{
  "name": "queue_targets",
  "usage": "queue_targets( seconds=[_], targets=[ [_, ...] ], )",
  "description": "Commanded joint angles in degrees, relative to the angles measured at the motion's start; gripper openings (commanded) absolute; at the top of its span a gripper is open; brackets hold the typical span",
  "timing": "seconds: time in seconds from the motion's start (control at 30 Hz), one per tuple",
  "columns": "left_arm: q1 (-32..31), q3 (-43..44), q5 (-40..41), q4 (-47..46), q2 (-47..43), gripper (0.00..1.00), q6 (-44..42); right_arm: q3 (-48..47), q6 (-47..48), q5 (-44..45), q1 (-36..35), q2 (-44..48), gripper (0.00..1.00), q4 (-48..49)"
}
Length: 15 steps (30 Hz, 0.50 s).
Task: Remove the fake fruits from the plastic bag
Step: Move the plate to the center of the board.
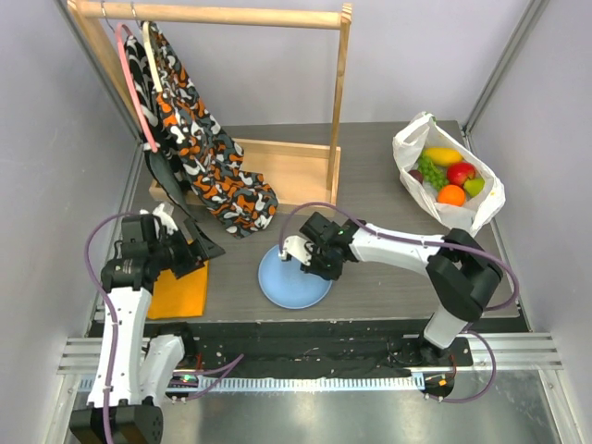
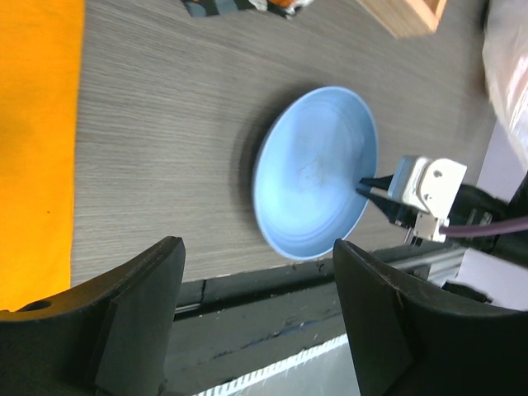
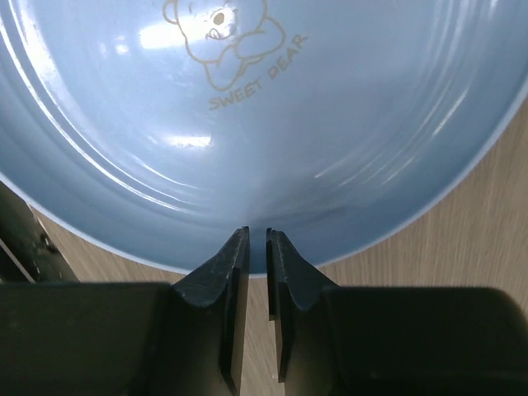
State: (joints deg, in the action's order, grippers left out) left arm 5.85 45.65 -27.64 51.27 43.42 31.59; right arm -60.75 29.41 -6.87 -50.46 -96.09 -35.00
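The plastic bag (image 1: 460, 215) lies open at the back right of the table. In it sit the fake fruits: a yellow mango (image 1: 442, 155), a red apple (image 1: 461, 173), an orange (image 1: 450, 195), green grapes (image 1: 430, 172) and a green fruit (image 1: 474, 186). My right gripper (image 1: 284, 252) is far from the bag. It is shut and empty, its tips (image 3: 256, 235) over the right rim of the light-blue plate (image 3: 264, 124). My left gripper (image 1: 205, 248) is open and empty (image 2: 257, 247) above the table's front left, by the orange cloth.
The light-blue plate (image 1: 294, 282) sits at the front centre. A folded orange cloth (image 1: 178, 291) lies at the front left. A wooden clothes rack (image 1: 277, 166) with a patterned garment (image 1: 208, 157) stands at the back left.
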Motion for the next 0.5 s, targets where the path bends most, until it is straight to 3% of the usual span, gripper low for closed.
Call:
queue_targets(
  seconds=[0.0, 0.1, 0.17, 0.2, 0.23, 0.33, 0.4, 0.47],
  targets=[
    [-3.8, 3.2, -2.9, -1.3, 0.2, 0.77, -5.7, 2.6, 2.9, 3.4, 1.0, 6.5, 0.22, -5.9],
    [-9.4, 4.6, -5.5, -3.1, 0.5, 0.77, -7.9, 1.5, 2.5, 2.4, 2.3, 10.1, 0.21, -9.6],
    [-12.5, 7.0, -9.0, -5.8, 2.5, 0.78, -9.1, -1.9, 0.0, 1.9, 3.3, 13.4, 0.26, -10.6],
    [-15.2, 8.4, -9.3, -6.3, 3.9, 0.78, -10.1, -3.3, -1.4, 2.2, 4.7, 14.5, 0.32, -11.0],
    [-16.4, 12.0, -9.9, -7.1, 6.6, 0.79, -12.1, -7.0, -4.6, 2.6, 5.8, 15.5, 0.46, -11.4],
    [-23.1, 21.9, -10.4, -7.1, 12.1, 0.81, -18.8, -14.7, -9.9, 1.8, 13.2, 20.2, 0.67, -13.3],
    [-29.9, 27.0, -8.2, -6.1, 18.3, 0.83, -22.6, -17.6, -12.4, 2.0, 16.9, 25.0, 0.73, -15.1],
    [-38.5, 34.7, -6.1, -3.6, 25.1, 0.84, -30.2, -19.8, -13.8, 5.2, 22.1, 29.3, 0.87, -15.1]
  ],
)
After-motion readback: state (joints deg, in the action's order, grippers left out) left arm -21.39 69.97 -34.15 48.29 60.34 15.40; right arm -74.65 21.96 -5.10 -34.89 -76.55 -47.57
